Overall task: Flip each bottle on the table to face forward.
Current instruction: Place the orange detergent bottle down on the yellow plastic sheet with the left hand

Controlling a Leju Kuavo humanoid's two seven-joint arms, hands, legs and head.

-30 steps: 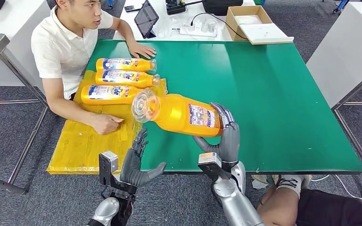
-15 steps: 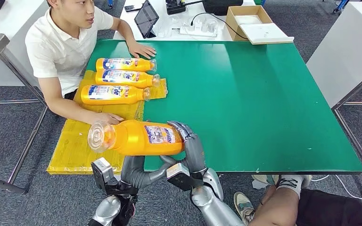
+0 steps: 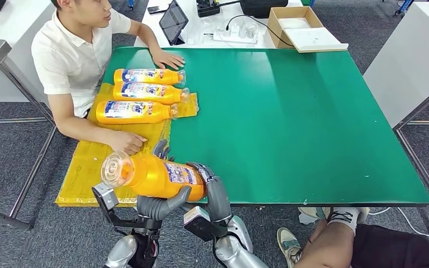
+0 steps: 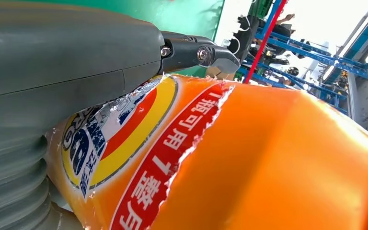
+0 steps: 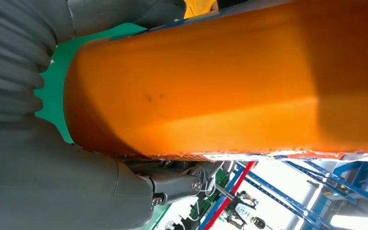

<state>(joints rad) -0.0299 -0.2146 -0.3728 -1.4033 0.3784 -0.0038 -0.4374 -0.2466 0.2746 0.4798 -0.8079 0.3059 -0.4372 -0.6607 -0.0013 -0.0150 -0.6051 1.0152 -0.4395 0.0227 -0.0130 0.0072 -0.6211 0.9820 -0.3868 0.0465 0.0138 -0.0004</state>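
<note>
**Both hands on the fourth bottle at the near table edge**

The right hand (image 3: 215,192) is wrapped around the base end of an orange plastic detergent bottle with a clear cap (image 3: 153,176); its fingers curl over the top of the body beside the small printed label. The left hand (image 3: 159,204) cradles the same bottle from beneath, its thumb reaching along the underside and fingertips showing behind the far side. The left wrist view shows the fingers lying across the big colourful front label (image 4: 124,143), which faces down toward that palm. So both hands are clasping the bottle, held tilted, cap end higher, well above the near-left corner of the green table (image 3: 313,123), cap pointing left, over the edge of a yellow plastic sheet (image 3: 89,173).

Further out on that sheet lie three matching orange bottles (image 3: 137,110) in a row, front labels up, caps toward the table centre. A person in a white shirt sits alongside, one hand (image 3: 125,142) resting on the sheet near the held bottle.

This looks like the handover from the right hand to the left. The next move probably calls for rolling the bottle so the front label comes up, then laying it beside the row without crowding the person's hand.
</note>
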